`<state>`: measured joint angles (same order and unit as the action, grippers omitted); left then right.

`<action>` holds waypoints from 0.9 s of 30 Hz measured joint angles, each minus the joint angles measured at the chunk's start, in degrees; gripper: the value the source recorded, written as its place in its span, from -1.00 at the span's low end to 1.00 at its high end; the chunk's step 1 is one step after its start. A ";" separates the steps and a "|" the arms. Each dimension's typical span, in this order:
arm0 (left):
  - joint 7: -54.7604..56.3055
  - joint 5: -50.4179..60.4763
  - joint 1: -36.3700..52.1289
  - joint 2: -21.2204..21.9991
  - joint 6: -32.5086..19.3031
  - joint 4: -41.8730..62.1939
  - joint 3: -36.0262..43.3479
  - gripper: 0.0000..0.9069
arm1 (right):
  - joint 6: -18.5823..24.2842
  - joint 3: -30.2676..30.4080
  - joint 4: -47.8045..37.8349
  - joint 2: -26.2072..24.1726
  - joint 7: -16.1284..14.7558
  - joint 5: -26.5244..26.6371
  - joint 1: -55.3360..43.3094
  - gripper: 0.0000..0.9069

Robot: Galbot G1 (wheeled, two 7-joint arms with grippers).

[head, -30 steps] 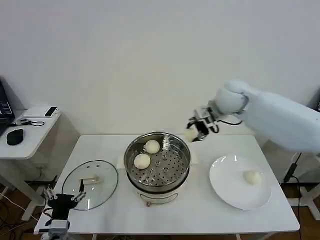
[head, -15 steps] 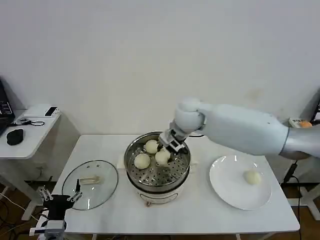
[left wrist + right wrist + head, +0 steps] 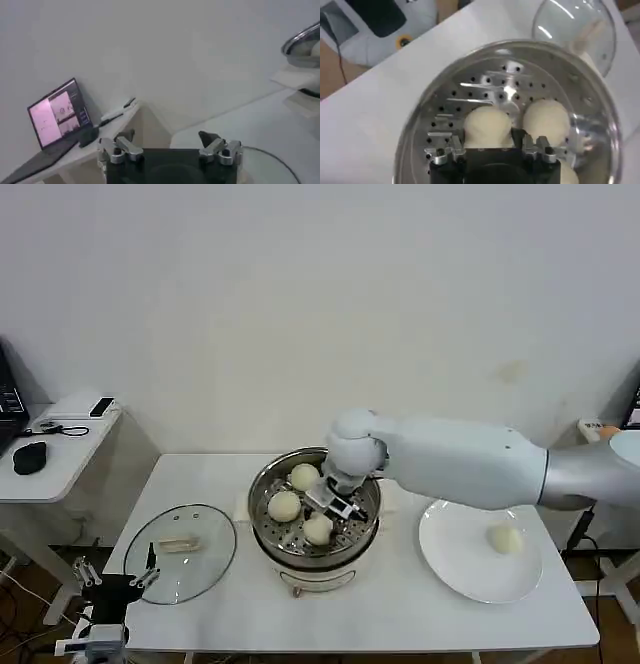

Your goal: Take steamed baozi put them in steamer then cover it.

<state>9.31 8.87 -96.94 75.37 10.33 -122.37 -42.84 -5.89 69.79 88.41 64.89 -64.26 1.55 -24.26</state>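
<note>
The steamer (image 3: 262,488) stands mid-table with two baozi (image 3: 304,476) (image 3: 284,505) on its holed tray. My right gripper (image 3: 334,509) reaches down into it and is shut on a third baozi (image 3: 318,530) at the tray's front. In the right wrist view that baozi (image 3: 487,125) sits between the fingers of the right gripper (image 3: 489,136), beside another baozi (image 3: 546,117). One more baozi (image 3: 505,538) lies on the white plate (image 3: 455,559). The cover (image 3: 180,552) lies flat on the table to the steamer's left. My left gripper (image 3: 110,582) hangs open near the cover's front edge.
A side table (image 3: 60,449) with a mouse and small devices stands left of the work table. The left wrist view shows a laptop (image 3: 55,115) on it, and the steamer's rim (image 3: 302,42) far off. The table front between steamer and plate is bare.
My right gripper has carried the baozi from behind the steamer, over its rim, down to the front of the tray. The left gripper has drifted slightly to the left.
</note>
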 measured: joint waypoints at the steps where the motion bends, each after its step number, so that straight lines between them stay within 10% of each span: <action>1: 0.00 0.00 0.01 0.01 0.00 0.01 0.00 1.00 | 0.08 0.09 0.08 0.10 0.00 0.02 0.08 0.40; 4: 0.00 0.00 -0.02 0.00 -0.01 0.02 0.00 1.00 | 0.22 0.31 0.12 0.17 -0.06 -0.07 0.15 0.40; 6: 0.00 -0.02 -0.04 -0.04 -0.01 0.06 -0.05 1.00 | 0.38 0.51 0.13 0.16 -0.14 -0.21 0.15 1.00; 27: -0.11 -0.28 0.47 -1.23 -0.02 -0.09 0.35 1.00 | -2.13 -1.48 -0.06 -5.09 4.82 3.55 -4.80 1.00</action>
<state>9.20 8.59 -96.47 74.14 10.32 -122.46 -42.48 -8.02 68.31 88.35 59.80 -59.44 5.10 -29.05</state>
